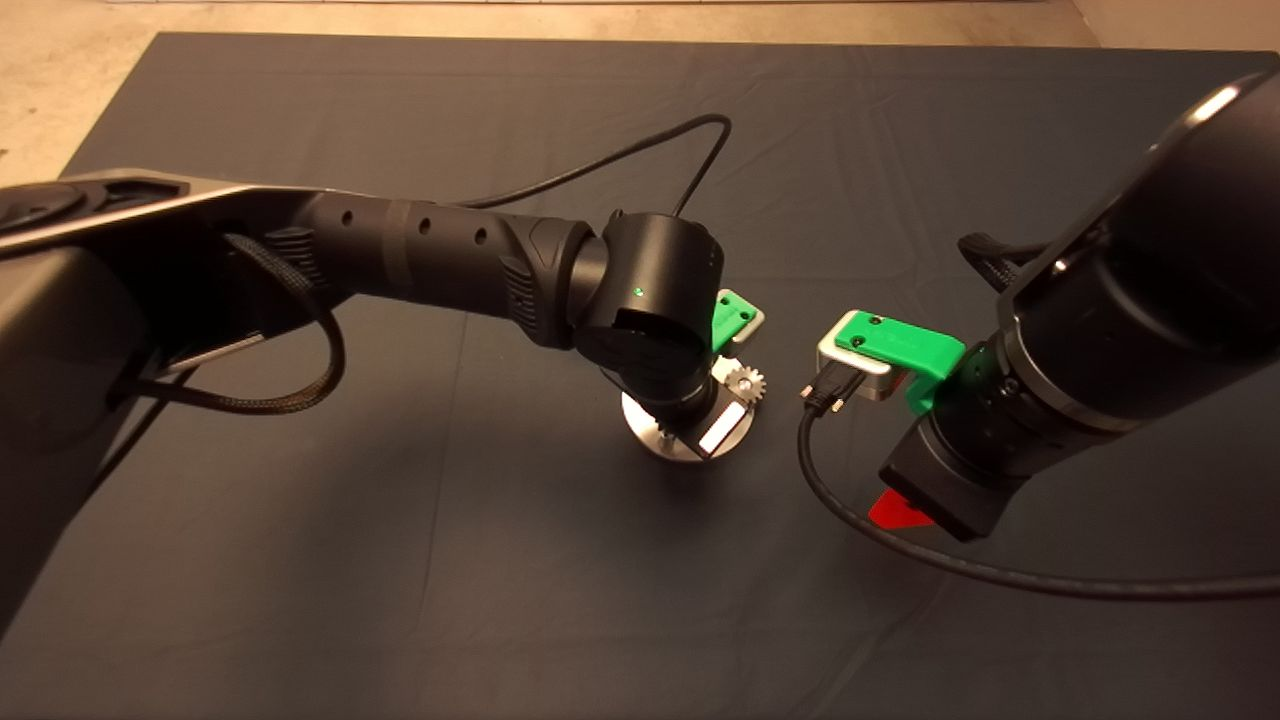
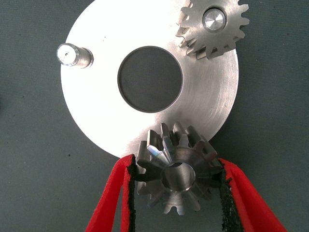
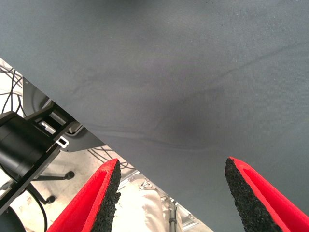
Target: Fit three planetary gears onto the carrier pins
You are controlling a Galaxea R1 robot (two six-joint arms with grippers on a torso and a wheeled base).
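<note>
The round silver disc point(image 2: 203, 101) with a central hole lies on the dark mat, mostly hidden under my left wrist in the head view point(image 1: 650, 440). One planetary gear point(image 2: 215, 29) sits on a carrier pin point(image 2: 214, 20); it also shows in the head view point(image 1: 745, 381). Another carrier pin point(image 2: 72, 54) stands bare. My left gripper point(image 2: 177, 186) is shut on a second planetary gear point(image 2: 176, 174), holding it over the disc's rim; whatever pin lies beneath is hidden. My right gripper point(image 3: 169, 193) is open and empty, off to the right of the disc point(image 1: 900, 512).
Black cables run over the mat, one behind the left arm point(image 1: 640, 150) and one from the right wrist point(image 1: 950, 565). In the right wrist view the mat edge point(image 3: 96, 130), a chair base point(image 3: 29, 150) and floor show beyond.
</note>
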